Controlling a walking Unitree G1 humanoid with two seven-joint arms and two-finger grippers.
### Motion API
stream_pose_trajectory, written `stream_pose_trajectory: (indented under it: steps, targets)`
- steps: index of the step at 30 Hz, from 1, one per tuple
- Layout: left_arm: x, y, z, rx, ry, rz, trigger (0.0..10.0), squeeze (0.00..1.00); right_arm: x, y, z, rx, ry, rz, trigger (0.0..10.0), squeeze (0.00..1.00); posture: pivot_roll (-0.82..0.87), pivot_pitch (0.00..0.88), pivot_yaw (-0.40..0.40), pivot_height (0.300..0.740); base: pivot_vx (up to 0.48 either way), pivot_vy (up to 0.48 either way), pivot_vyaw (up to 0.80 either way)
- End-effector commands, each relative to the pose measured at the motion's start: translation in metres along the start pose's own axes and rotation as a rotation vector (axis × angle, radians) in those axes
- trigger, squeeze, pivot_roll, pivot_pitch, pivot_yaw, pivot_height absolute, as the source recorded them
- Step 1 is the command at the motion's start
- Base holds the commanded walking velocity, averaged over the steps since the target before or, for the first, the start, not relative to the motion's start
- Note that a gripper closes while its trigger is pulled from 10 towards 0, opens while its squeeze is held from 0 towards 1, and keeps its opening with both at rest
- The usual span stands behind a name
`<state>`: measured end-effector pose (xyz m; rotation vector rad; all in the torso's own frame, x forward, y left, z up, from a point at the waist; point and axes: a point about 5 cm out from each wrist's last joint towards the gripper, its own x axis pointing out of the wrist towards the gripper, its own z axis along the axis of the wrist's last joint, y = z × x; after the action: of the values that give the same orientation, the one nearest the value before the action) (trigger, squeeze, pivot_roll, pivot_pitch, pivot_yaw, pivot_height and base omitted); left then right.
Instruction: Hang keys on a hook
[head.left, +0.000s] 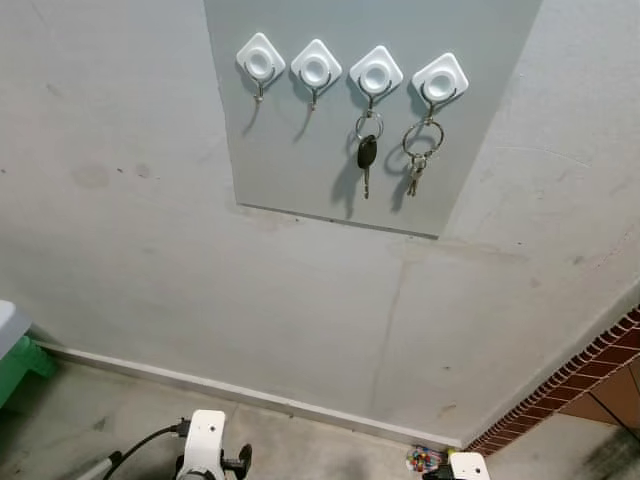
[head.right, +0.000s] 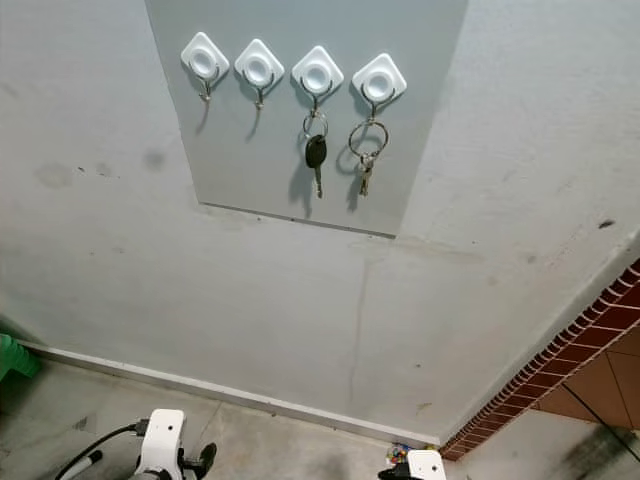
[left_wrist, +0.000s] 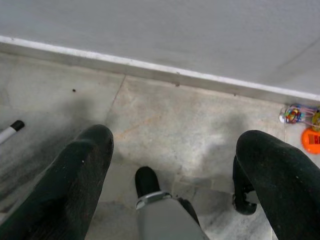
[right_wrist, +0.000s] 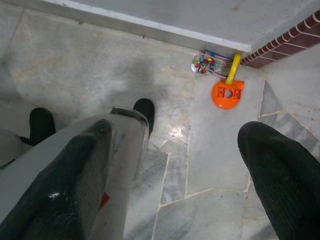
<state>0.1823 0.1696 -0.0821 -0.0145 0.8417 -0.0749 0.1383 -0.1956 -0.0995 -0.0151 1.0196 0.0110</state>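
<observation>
Four white diamond-shaped hooks sit in a row on a grey panel (head.left: 300, 150) on the wall, high ahead of me. The two left hooks (head.left: 260, 62) (head.left: 316, 68) are bare. From the third hook (head.left: 376, 75) hangs a black-headed key (head.left: 367, 155) on a ring. The fourth hook (head.left: 440, 80) carries a large ring with small keys (head.left: 418, 165). Both arms hang low, their white wrists (head.left: 205, 445) (head.left: 468, 465) at the lower edge. My left gripper (left_wrist: 175, 137) and right gripper (right_wrist: 180, 130) point at the floor, open, with nothing between the fingers.
A white skirting (head.left: 250, 392) runs along the foot of the wall. A red brick wall (head.left: 590, 370) meets it at the right. In that corner lies a toy with coloured beads (right_wrist: 205, 64) and an orange piece (right_wrist: 226, 94). A green stool (head.left: 18, 362) stands at the left.
</observation>
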Motion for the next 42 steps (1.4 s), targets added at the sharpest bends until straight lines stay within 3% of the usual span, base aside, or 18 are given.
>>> stream_pose_trajectory:
  steps: [1, 16, 24, 31, 42]
  targets:
    - [0.0, -0.002, -0.001, -0.004, 0.01, -0.005, 10.0, 0.0, 0.0, 0.002, -0.003, 0.009, 0.016, -0.005, 10.0, 0.0, 0.0, 0.015, -0.004, 0.74, 0.0, 0.0, 0.0]
    - [0.0, -0.006, -0.002, 0.001, 0.012, -0.023, 10.0, 0.0, 0.0, 0.01, -0.009, -0.018, 0.05, 0.001, 10.0, 0.0, -0.01, 0.021, 0.0, 0.74, 0.0, 0.0, 0.0]
    - [0.0, -0.009, -0.003, 0.026, 0.01, -0.033, 10.0, 0.0, -0.001, 0.008, -0.013, 0.024, 0.052, 0.0, 10.0, 0.0, -0.01, 0.023, -0.005, 0.74, 0.0, 0.0, 0.0]
    - [-0.001, -0.008, -0.005, 0.018, 0.014, -0.029, 10.0, 0.0, -0.002, 0.007, -0.017, -0.017, 0.077, 0.01, 10.0, 0.0, 0.0, 0.022, -0.01, 0.74, 0.0, 0.0, 0.0]
    - [-0.001, -0.007, -0.006, 0.023, 0.02, -0.027, 10.0, 0.0, -0.003, 0.006, -0.02, -0.042, 0.089, 0.007, 10.0, 0.0, 0.0, 0.011, -0.011, 0.74, 0.0, 0.0, 0.8]
